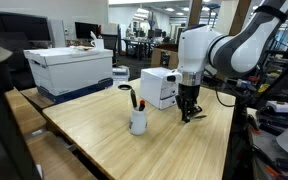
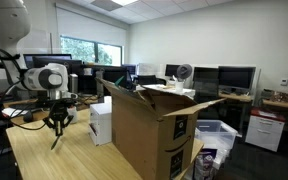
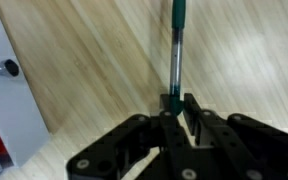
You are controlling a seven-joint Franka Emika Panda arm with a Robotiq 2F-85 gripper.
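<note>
1. Pen [image 3: 174,55]: the gripper [image 3: 179,108] has its fingers nearly closed and clamped on one green end. The other green end points down at bare wood, and I cannot tell whether the tip touches.
2. Big box [image 1: 69,65] sits at the table's [image 1: 94,140] far left edge, well apart from the gripper.
3. Cup [image 1: 137,122] stands mid-table, with open wood between it and the gripper.
4. White box [image 1: 159,88] stands near the gripper, behind and to its left.
5. Right of the gripper, bare wood runs to the table's edge.
</note>
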